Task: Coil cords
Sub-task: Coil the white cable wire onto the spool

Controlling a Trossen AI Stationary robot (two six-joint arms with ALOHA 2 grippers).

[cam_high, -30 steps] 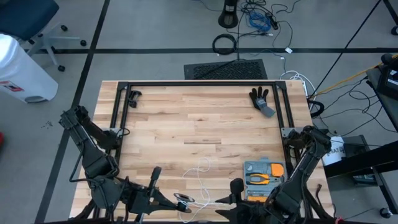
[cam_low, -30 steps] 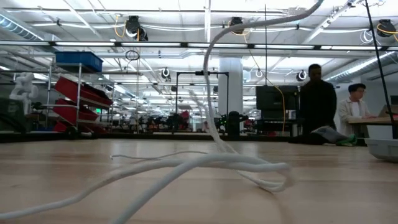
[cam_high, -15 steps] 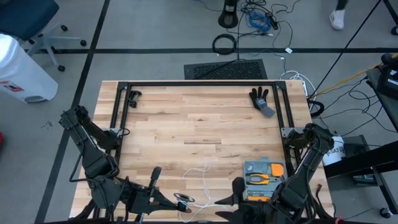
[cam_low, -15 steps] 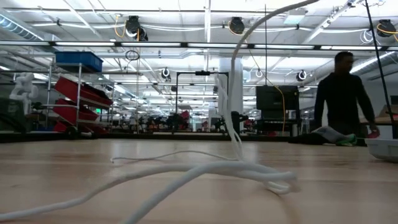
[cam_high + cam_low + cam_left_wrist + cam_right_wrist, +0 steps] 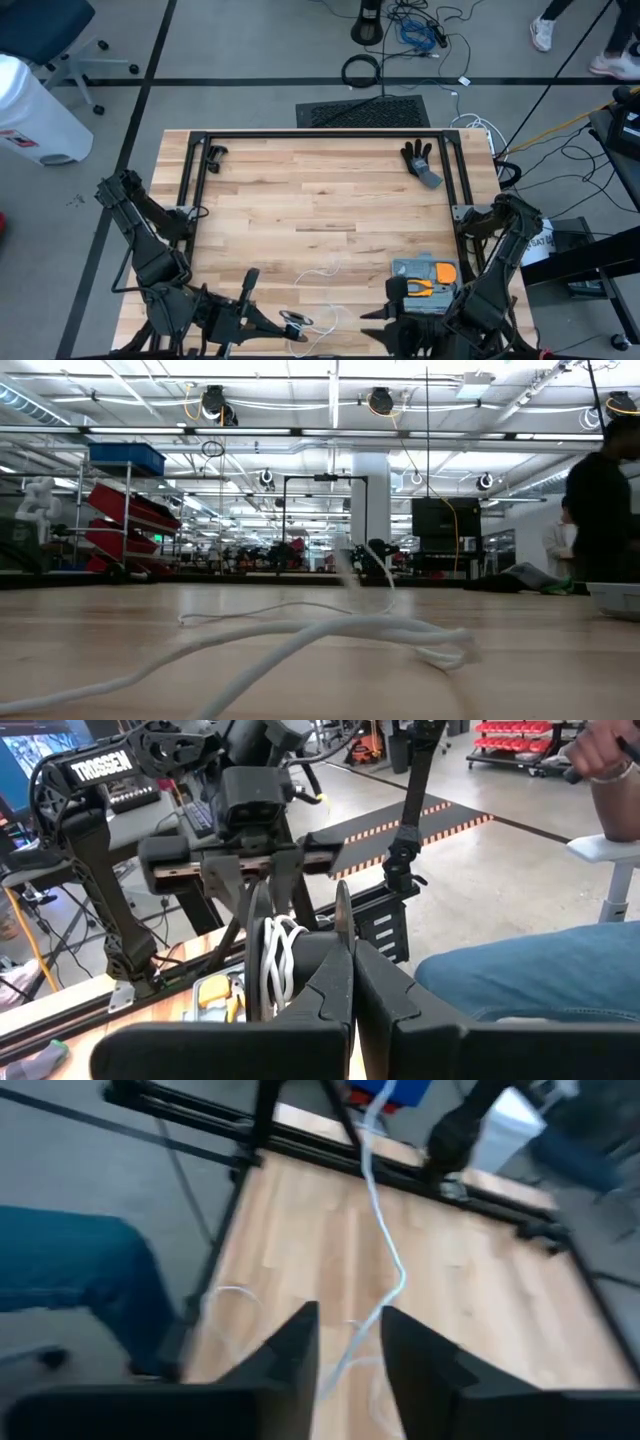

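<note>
My left gripper (image 5: 290,322) pinches the reel (image 5: 293,321); my right gripper (image 5: 348,1342), spread, straddles the white cord (image 5: 385,1250) above the tabletop (image 5: 320,190).

A thin white string-like cord (image 5: 322,278) lies on the pale striped butcher-block wooden table (image 5: 320,200). At four o'clock sits a grey-and-orange tool case (image 5: 425,275); at one o'clock, a black-and-grey glove (image 5: 420,161).

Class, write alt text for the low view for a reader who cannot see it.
A thin white string-like cord lies in loose loops across a pale wooden table, seen at tabletop height. Behind is a bright workshop; a person in dark clothing stands at the right edge.
</note>
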